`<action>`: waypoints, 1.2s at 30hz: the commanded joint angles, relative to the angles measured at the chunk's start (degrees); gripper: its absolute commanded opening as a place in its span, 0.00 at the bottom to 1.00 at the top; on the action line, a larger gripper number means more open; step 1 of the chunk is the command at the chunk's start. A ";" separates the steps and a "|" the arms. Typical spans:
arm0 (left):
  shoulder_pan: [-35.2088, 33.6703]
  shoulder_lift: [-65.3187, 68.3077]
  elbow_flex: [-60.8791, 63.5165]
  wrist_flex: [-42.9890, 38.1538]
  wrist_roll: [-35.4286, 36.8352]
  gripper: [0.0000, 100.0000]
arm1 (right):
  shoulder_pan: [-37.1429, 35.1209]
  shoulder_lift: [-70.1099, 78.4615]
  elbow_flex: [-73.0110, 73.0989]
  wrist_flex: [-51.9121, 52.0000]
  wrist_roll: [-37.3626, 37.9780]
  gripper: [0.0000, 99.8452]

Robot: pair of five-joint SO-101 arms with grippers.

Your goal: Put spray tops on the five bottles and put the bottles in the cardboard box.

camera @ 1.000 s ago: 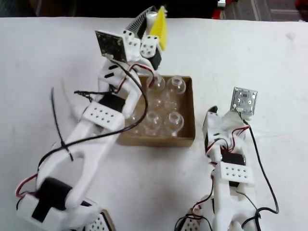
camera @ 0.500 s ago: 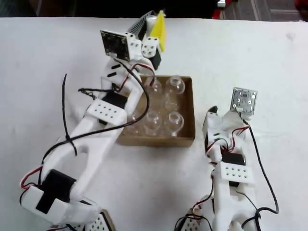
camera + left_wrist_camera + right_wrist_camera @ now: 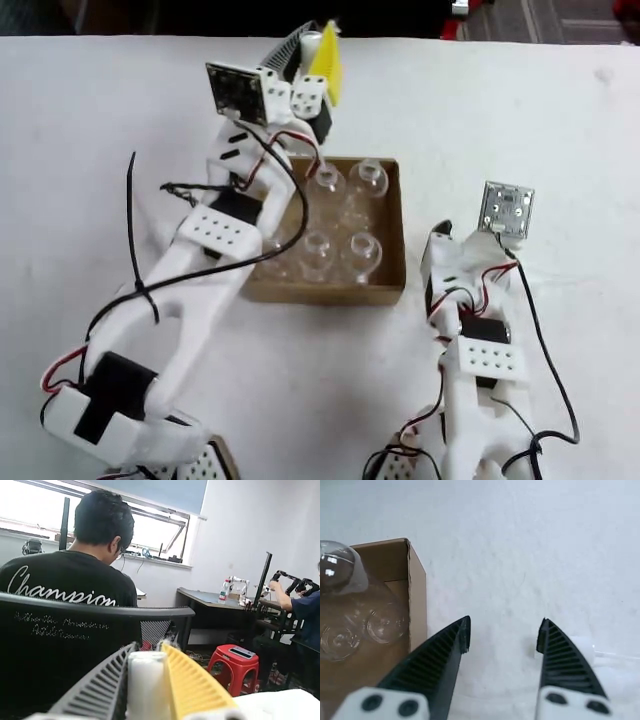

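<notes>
A cardboard box (image 3: 325,292) sits mid-table with several clear bottles (image 3: 366,178) standing in it, none with a top that I can see. My left gripper (image 3: 316,48) is raised over the box's far edge, its grey and yellow fingers shut on a white spray top (image 3: 314,40). In the left wrist view the spray top (image 3: 146,685) stands upright in the left gripper (image 3: 147,652). My right gripper (image 3: 504,627) hangs open and low over the table, just right of the box (image 3: 417,595) and its bottles (image 3: 337,565).
White tabletop (image 3: 530,110) stretches on all sides of the box. Black cables (image 3: 135,250) loop over the left arm, which lies along the box's left side. The right arm (image 3: 470,330) stands right of the box.
The left arm has hardly moved, keeping the spray top at about the same spot over the box's far edge. The right arm has not moved.
</notes>
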State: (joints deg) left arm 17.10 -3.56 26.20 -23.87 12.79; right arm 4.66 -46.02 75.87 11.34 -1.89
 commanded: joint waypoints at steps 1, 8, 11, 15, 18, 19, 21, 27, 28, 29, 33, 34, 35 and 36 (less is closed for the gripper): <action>1.10 -1.01 1.41 -1.58 -0.35 0.02 | 0.40 0.04 -0.62 -1.27 0.70 0.20; 1.01 -0.57 5.98 -1.58 -0.35 0.02 | 0.40 0.04 -0.62 -1.27 0.70 0.20; 1.36 -0.48 7.38 -1.58 -0.35 0.02 | 0.40 0.04 -0.62 -1.27 0.70 0.20; 1.10 -0.40 7.82 -1.58 -0.35 0.02 | 0.40 0.04 -0.62 -1.27 0.70 0.20; 0.92 -0.40 7.82 -1.41 -0.35 0.03 | 0.40 0.04 -0.62 -1.27 0.70 0.20; 0.92 -0.40 7.91 -1.23 -0.35 0.03 | 0.40 0.04 -0.62 -1.27 0.70 0.20; 1.01 -0.40 8.62 -1.41 0.00 0.08 | 0.40 0.04 -0.62 -1.27 0.70 0.20; 2.59 -0.66 10.55 -1.14 0.18 0.25 | 0.40 0.04 -0.62 -1.27 0.70 0.20; 2.68 -0.92 10.90 -1.14 0.18 0.24 | 0.40 0.04 -0.62 -1.27 0.70 0.20; 2.77 -0.92 11.08 -1.14 0.18 0.23 | 0.40 0.04 -0.62 -1.27 0.70 0.20; 2.42 -0.92 11.16 -1.49 0.18 0.15 | 0.48 0.04 -0.62 -1.27 0.70 0.20; 2.42 -0.92 11.16 -1.49 0.18 0.14 | 0.48 0.04 -0.62 -1.27 0.70 0.20; 2.42 -1.01 11.25 -1.49 0.18 0.12 | 0.48 0.04 -0.62 -1.27 0.70 0.20; 2.42 -1.01 11.25 -1.49 0.18 0.11 | 0.48 0.04 -0.62 -1.27 0.70 0.20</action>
State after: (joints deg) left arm 19.03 -3.56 37.89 -23.87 12.79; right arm 4.66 -46.02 75.87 11.34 -1.89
